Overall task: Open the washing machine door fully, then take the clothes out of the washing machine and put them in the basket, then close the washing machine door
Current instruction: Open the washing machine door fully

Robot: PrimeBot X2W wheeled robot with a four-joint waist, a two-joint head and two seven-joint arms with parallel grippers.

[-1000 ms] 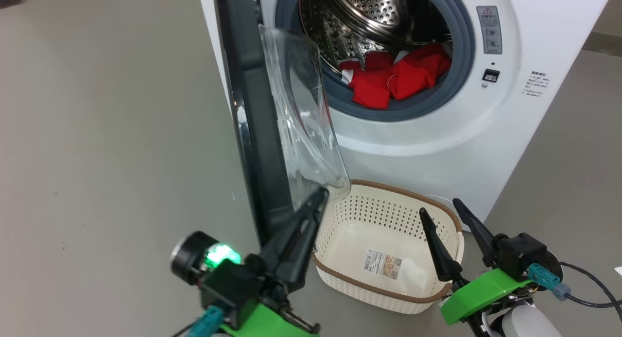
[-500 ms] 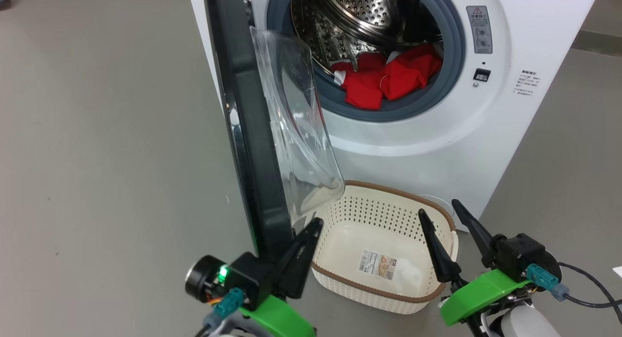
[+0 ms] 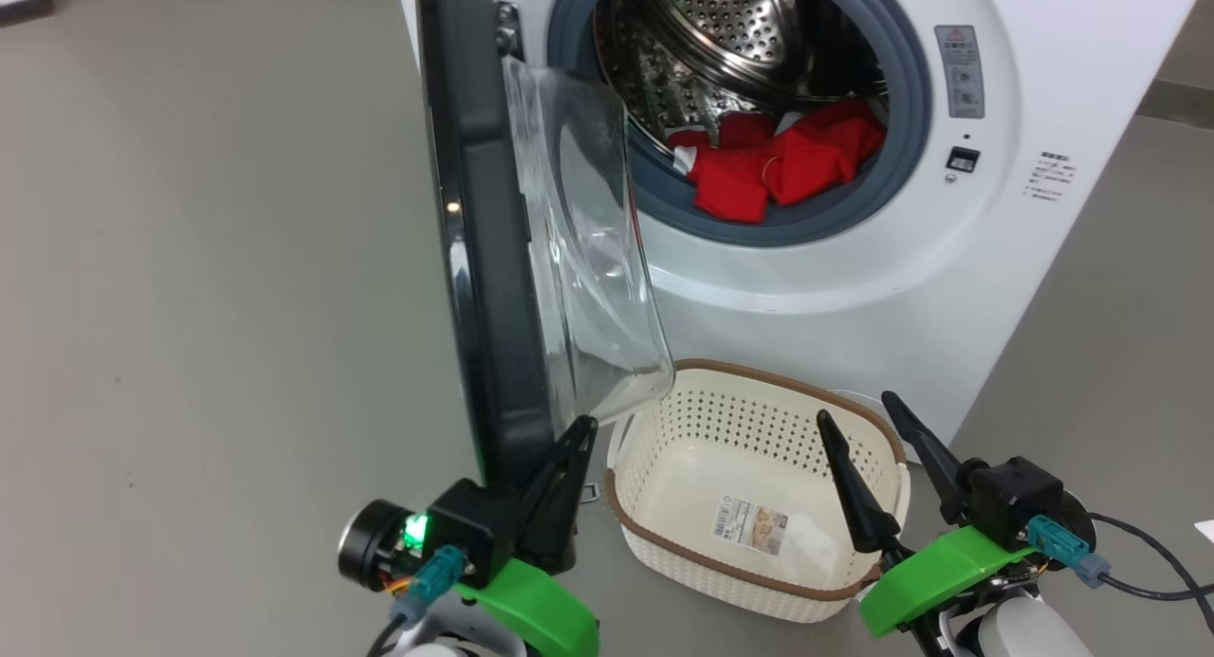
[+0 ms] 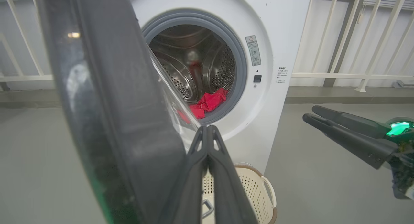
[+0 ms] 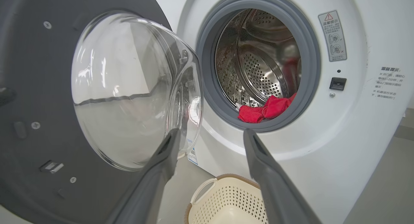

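Door: open, hinged at the washer's left; it juts toward the near side, edge-on in the head view; its glass bowl bulges right, with its lower end above the basket's left end
Washer: white, at the far side; grey ring around a steel drum; printed labels to the right of the opening
Clothes: red with a bit of white trim; heaped low in the drum at the front, one fold lying on the grey ring
Basket: on the floor just near of the washer, below the opening and right of the door; a paper label lies on its bottom
Left gripper: fingers pressed together, nothing between them; tips just beside the door's lower edge, on its right face; whether they touch it cannot be told
Right gripper: fingers spread apart, gripping nothing; over the basket's right end, pointing far toward the washer
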